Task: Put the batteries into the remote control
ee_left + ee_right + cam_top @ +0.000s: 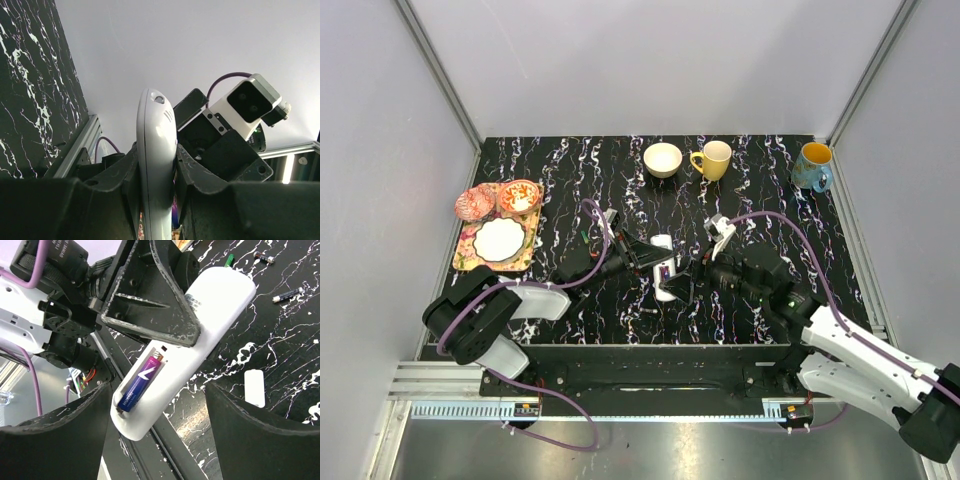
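Note:
My left gripper [655, 258] is shut on the white remote control [665, 291] and holds it above the table's near middle. In the left wrist view the remote [156, 145] stands edge-on, clamped between both fingers. In the right wrist view the remote [205, 330] shows its open back, with one purple-blue battery [140, 382] lying in the compartment. My right gripper [160, 437] is open and empty. Its fingers stand on either side of the remote's near end without touching it. Two loose batteries [287, 294] lie on the table beyond, the other [263, 257] farther off.
A small white cover piece [255, 387] lies on the table by my right finger. A cream bowl [663, 159], a yellow mug [713, 159] and a blue mug [813, 166] stand along the back edge. A patterned tray [470, 250] with a plate sits at the left.

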`<control>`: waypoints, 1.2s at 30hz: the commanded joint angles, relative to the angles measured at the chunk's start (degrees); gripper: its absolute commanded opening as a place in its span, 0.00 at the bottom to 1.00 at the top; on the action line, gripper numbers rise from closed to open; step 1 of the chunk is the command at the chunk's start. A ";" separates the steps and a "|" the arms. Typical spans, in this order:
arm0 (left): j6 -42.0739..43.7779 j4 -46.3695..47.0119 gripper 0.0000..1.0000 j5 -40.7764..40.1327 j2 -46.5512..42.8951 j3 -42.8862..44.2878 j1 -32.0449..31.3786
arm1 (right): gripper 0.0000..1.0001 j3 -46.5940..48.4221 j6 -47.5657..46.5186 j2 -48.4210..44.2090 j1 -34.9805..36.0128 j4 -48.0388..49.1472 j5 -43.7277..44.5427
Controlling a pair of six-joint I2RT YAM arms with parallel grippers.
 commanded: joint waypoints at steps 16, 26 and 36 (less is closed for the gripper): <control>3.14 21.51 0.00 -1.97 -0.03 2.80 1.37 | 0.83 8.63 12.28 -0.77 -1.33 -7.72 2.99; 2.01 22.03 0.00 -1.36 -0.83 2.36 2.07 | 0.78 7.31 11.33 -0.68 -2.65 -8.42 2.56; -0.20 23.62 0.00 -0.74 -2.41 1.39 2.69 | 0.76 3.97 5.43 -3.94 -5.90 -8.86 -2.54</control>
